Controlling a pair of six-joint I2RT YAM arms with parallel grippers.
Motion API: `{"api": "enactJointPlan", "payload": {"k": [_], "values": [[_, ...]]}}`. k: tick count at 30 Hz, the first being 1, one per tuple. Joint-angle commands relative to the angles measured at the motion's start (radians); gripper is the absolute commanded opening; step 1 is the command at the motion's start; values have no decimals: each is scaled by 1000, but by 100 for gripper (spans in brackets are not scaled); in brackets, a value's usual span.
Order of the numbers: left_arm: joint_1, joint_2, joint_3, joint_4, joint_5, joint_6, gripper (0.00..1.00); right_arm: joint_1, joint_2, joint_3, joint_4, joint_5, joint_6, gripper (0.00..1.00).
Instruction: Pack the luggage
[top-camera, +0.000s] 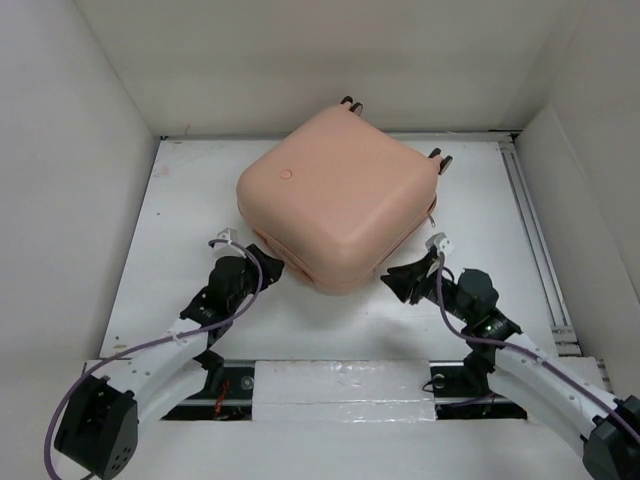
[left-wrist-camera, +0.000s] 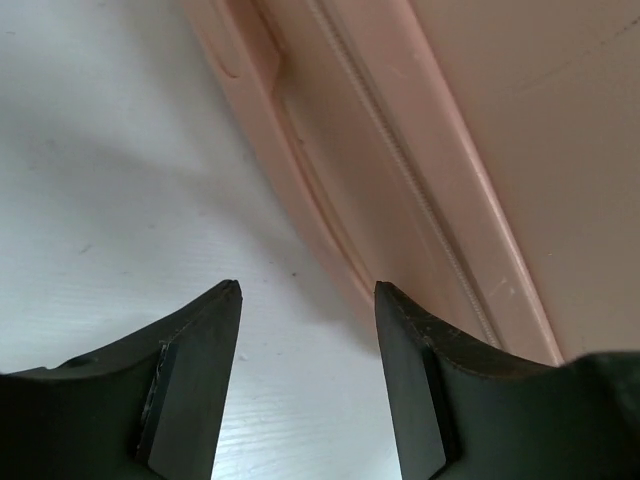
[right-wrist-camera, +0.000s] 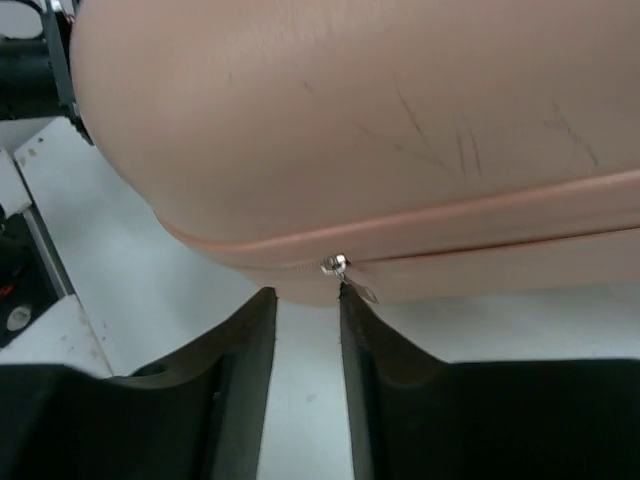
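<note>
Black fingers of the right gripper (right-wrist-camera: 307, 295) stand slightly parted, pinching nothing. A small metal zipper pull (right-wrist-camera: 337, 265) hangs just beyond their tips, on the seam of the closed pale salmon-pink hard-shell suitcase (top-camera: 335, 200). Jaws of the left gripper (left-wrist-camera: 305, 290) are spread wider, also empty, with the case's zipped edge just ahead and right of them. Its shell looks stiff, smooth, probably slippery and too broad to clasp, so the pull seems the best hold.

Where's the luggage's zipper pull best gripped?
Pinch the small metal tab dangling at the side seam of the luggage, coming in low from the near right side: it hangs clear of the shell, just ahead of the right end effector.
</note>
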Motion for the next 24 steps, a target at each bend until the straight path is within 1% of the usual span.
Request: {"api": "enactJointPlan", "payload": {"k": [1,2,4,7,8,10,11,12,17,19,20,23,24], "values": [[-5,44,26,138,71,27,52,18,-71,-46,92,80,15,40],[-5,62,37,153,81,38,52,18,-81,-57,92,94,15,42],[-5,125,49,163,94,38,52,18,-56,-66,115,106,-11,42],[-5,197,60,204,123,47,52,9,57,-12,144,93,-21,40],[-5,209,60,226,138,47,52,9,132,1,158,92,-33,38],[-5,234,60,244,149,47,52,9,229,24,192,80,-42,36],[-5,234,60,255,149,47,52,9,229,24,213,71,-42,36],[-5,234,60,255,149,47,52,9,278,24,251,71,-42,36],[-5,277,60,282,158,57,52,33,353,35,302,94,-51,38],[-5,298,69,295,158,66,49,33,395,45,327,73,-62,38],[-5,308,69,295,167,66,45,42,404,46,327,60,-62,38],[-5,323,69,313,178,66,41,65,404,38,367,60,-51,38],[-5,323,69,313,178,66,38,80,387,20,367,92,-51,38]]}}
